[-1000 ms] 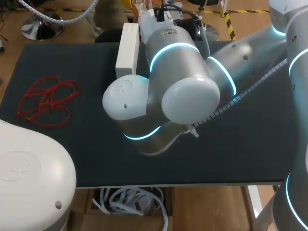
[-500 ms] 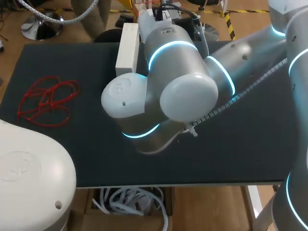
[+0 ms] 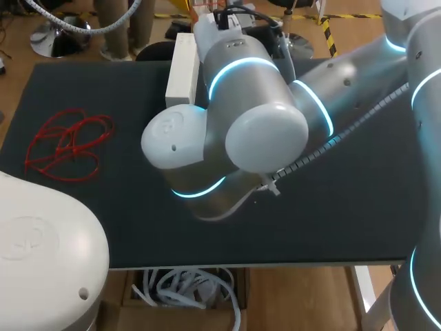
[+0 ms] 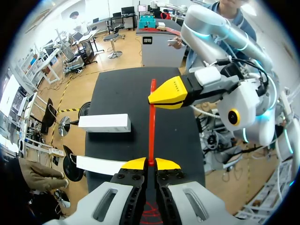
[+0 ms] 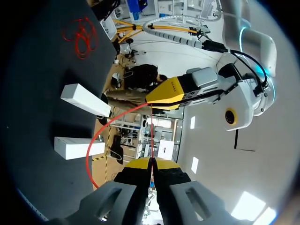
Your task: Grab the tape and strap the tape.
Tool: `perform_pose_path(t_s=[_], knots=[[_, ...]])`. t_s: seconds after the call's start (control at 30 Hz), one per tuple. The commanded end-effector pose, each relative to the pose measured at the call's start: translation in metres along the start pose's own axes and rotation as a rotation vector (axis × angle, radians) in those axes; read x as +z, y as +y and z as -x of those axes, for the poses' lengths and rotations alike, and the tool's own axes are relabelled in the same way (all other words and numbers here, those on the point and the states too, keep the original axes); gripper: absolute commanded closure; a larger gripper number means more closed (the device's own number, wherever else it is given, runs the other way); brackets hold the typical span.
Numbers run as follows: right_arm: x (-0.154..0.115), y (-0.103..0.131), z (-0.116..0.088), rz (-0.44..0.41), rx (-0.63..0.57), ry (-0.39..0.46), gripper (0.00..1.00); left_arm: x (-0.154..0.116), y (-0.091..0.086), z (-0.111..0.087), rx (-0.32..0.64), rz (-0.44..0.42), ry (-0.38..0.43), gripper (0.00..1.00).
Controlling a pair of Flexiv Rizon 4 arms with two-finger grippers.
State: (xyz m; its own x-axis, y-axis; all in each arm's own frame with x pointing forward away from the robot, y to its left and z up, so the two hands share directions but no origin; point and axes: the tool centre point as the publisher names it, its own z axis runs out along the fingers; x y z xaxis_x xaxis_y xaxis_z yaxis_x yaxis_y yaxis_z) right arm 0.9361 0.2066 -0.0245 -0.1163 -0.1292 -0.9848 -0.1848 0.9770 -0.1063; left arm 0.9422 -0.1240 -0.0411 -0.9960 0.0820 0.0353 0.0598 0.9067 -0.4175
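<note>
A thin red tape (image 4: 151, 126) runs taut between my two grippers above the black table (image 4: 126, 93). In the left wrist view my left gripper (image 4: 150, 164) is shut on one end, and my right gripper (image 4: 176, 92) pinches the tape further ahead. The right wrist view has my right gripper (image 5: 151, 163) shut on the tape, the left gripper (image 5: 171, 91) ahead of it, and a slack loop of tape (image 5: 87, 157) curving off to one side. In the head view both grippers are beyond the top edge.
A tangle of red tape (image 3: 69, 145) lies on the table's (image 3: 344, 207) left part. A long white box (image 3: 182, 69) lies at the back middle. In the left wrist view two white boxes (image 4: 104, 123) (image 4: 101, 165) lie beside the stretched tape.
My right arm has shifted slightly to the left and toward the back of the table. Both grippers stay shut on the tape.
</note>
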Motion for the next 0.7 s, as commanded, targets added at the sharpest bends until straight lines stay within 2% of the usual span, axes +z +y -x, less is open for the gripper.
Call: perform_pose_path(t_s=[0.03, 0.7], knots=[[0.001, 0.003, 0.001, 0.000, -0.005, 0.006, 1.00, -0.001, -0.001, 0.000, -0.001, 0.003, 0.001, 1.00], [0.012, 0.027, 0.001, 0.032, -0.016, 0.016, 1.00, -0.001, -0.001, 0.000, -0.001, 0.003, 0.001, 1.00]])
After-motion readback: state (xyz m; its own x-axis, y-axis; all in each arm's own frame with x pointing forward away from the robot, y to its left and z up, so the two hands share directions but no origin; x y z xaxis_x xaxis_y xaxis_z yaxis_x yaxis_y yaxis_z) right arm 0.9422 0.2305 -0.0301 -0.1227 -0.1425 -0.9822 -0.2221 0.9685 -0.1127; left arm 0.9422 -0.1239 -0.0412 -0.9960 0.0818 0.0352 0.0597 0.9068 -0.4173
